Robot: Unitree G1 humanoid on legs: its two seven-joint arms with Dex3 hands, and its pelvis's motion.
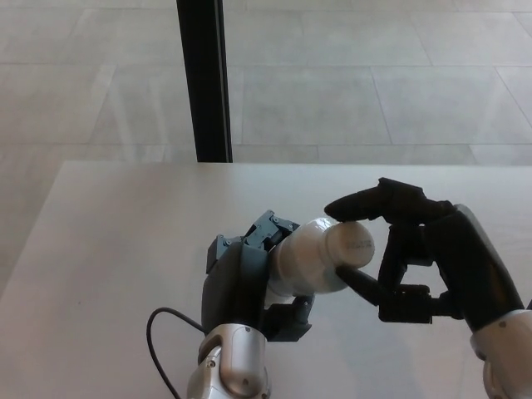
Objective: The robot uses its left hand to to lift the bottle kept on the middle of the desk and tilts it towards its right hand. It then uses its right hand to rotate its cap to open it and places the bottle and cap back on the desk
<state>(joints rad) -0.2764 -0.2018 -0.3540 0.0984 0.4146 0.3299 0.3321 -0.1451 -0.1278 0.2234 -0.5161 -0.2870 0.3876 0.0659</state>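
bottle (303, 259), white and smooth, lies tilted almost on its side above the pale bench (108, 249), its body wrapped by the left robot hand (249, 278) and its capped end pointing toward the robot's right. the left robot hand rises from the bottom edge of the view on a silver wrist, palm turned toward the bottle, its black fingers (287, 320) curled under the body and its blue-grey knuckle joints showing over the top, so this robot hand is clamped on the bottle. the bottle is held off the bench, near the middle of the surface, with a soft shadow beneath it.

cap (349, 245), the same white as the body, faces the right robot hand (416, 253). that robot hand reaches in from the lower right on a thick black forearm with a silver cuff. its upper finger (366, 202) arches over the top of the cap with the tip touching the upper rim, while a lower digit pokes up against the underside of the cap. the remaining finger is folded back toward the palm, away from the cap. so the right robot hand pinches the cap from above and below.

cable (162, 349), thin and black, loops on the bench beside the left wrist. beyond the far bench edge stands a black post (204, 79) against a grey tiled floor (374, 83).
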